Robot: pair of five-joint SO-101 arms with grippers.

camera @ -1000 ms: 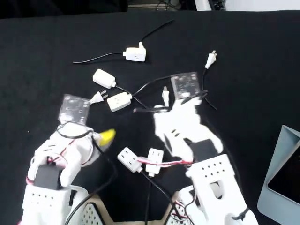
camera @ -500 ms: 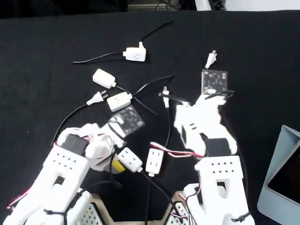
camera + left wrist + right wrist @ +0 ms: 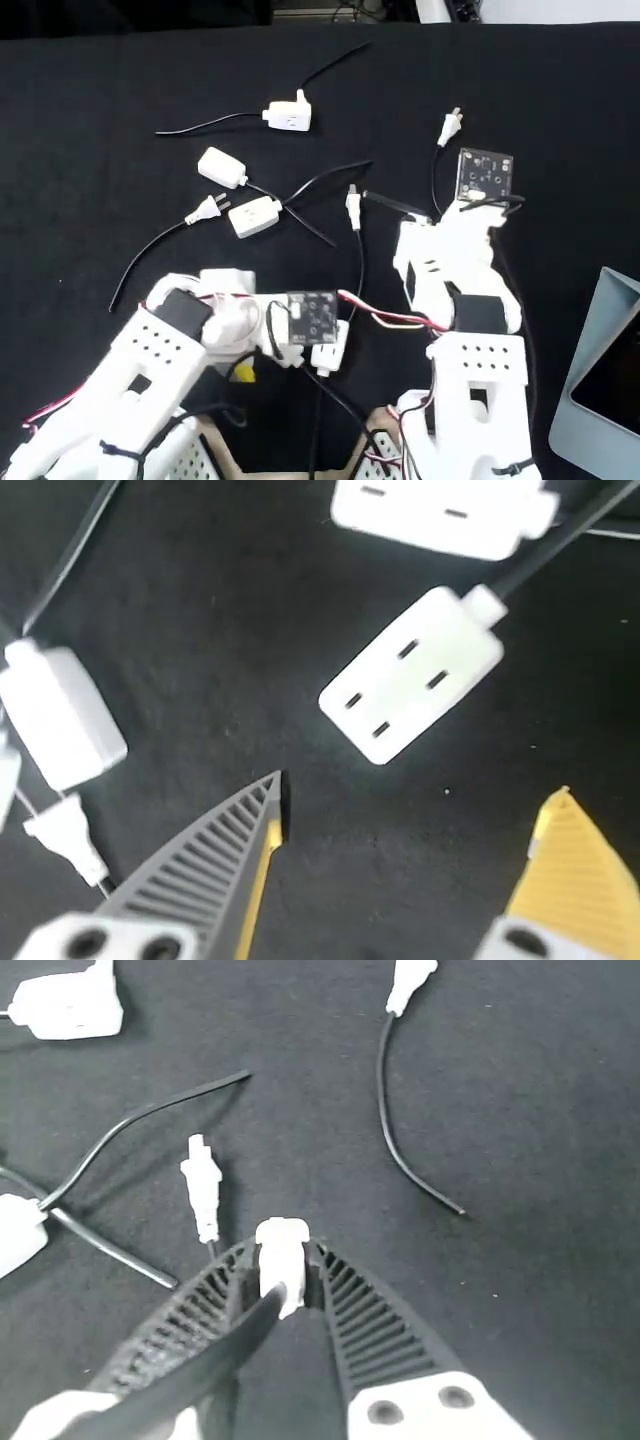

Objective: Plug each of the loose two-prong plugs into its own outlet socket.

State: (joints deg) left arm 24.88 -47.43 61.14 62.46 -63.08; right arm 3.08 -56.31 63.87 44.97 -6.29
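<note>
My right gripper is shut on a white two-prong plug whose black cable runs back between the fingers; it is held well above the black cloth. Another loose plug lies close beside it, and a third plug lies farther off. My left gripper is open and holds nothing, hovering just short of a white outlet socket, with a second socket behind it. In the high view these two sockets sit at the front centre under the left arm's wrist.
More white sockets and a plug lie at the back left among black cables. Plugs lie centre and back right. A grey-blue object stands at the right edge.
The left arm has swung from the left side toward the front-centre sockets. The right arm has moved to the right, carrying the plug and its cable along.
</note>
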